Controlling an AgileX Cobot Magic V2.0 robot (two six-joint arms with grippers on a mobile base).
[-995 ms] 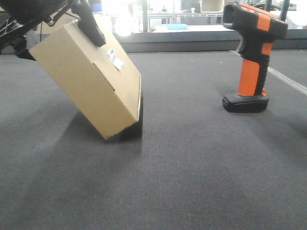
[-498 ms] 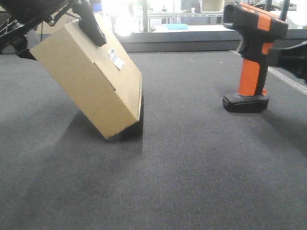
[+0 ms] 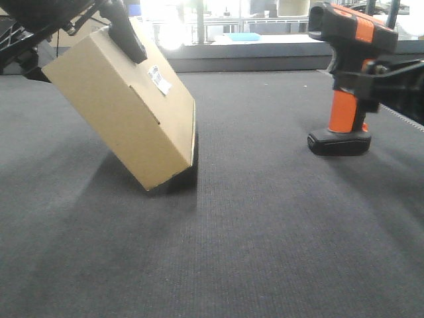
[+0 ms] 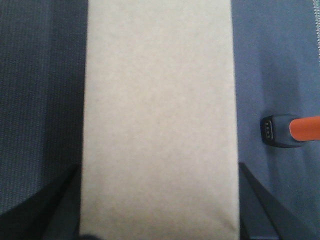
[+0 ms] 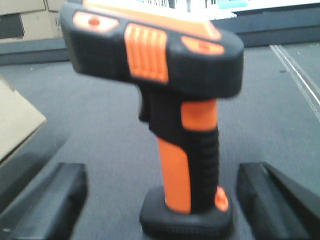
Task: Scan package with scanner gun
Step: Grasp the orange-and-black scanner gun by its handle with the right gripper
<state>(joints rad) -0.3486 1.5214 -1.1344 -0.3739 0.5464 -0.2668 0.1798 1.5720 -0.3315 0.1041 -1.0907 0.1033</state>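
Note:
The cardboard package point(image 3: 126, 109) is tilted, its lower corner resting on the dark mat, with a small white label point(image 3: 158, 79) on its upper face. My left gripper point(image 3: 79, 48) is shut on its raised end; in the left wrist view the package point(image 4: 157, 115) fills the space between the two fingers point(image 4: 57, 207). The orange-and-black scanner gun point(image 3: 348, 79) stands upright on its base at the right. My right gripper point(image 3: 387, 79) is open at the gun's handle. In the right wrist view the gun point(image 5: 187, 125) stands between the open fingers point(image 5: 52, 202), apart from both.
The dark grey mat point(image 3: 265, 232) covers the table. A pale strip point(image 3: 397, 109) runs along its right side. Shelving and bright windows lie behind the far edge point(image 3: 252, 63). The scanner's base shows in the left wrist view point(image 4: 280, 131).
My right gripper has come in from the right and now sits at the scanner's handle. The package and left gripper have not moved.

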